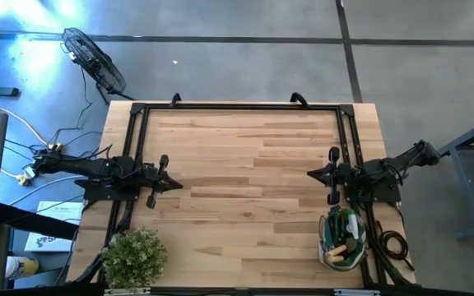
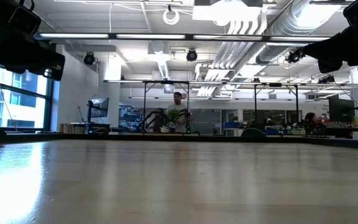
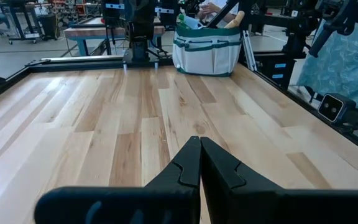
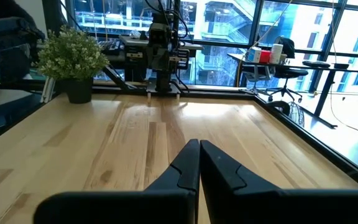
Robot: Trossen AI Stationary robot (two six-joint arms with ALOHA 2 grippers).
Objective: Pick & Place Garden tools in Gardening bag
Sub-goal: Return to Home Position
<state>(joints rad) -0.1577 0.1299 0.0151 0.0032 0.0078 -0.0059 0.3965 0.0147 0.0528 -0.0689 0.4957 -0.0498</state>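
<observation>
Two arms sit at opposite sides of the table [image 1: 245, 156] in the high view. The left claw [image 1: 174, 183] is at the left edge and the right claw [image 1: 313, 173] at the right edge, well apart, with bare wood between them. The bag [image 1: 341, 240] stands at the table's right-hand corner at the bottom of the picture, just beside the right arm, and the tools [image 1: 348, 226] are bunched inside its mouth. A potted plant [image 1: 134, 256] takes the opposite bottom corner.

In the low view there's a wide sweep of tabletop, dark arm parts in the top corners, and a person [image 2: 178, 102] far off in the room.

Left wrist view: the left claw's fingers [image 3: 188, 165] are clenched tight together on nothing, and across the table a wooden handle [image 3: 236, 18] pokes out of the bag.

Right wrist view: the right claw is also clenched and empty, with the plant at the far side.
</observation>
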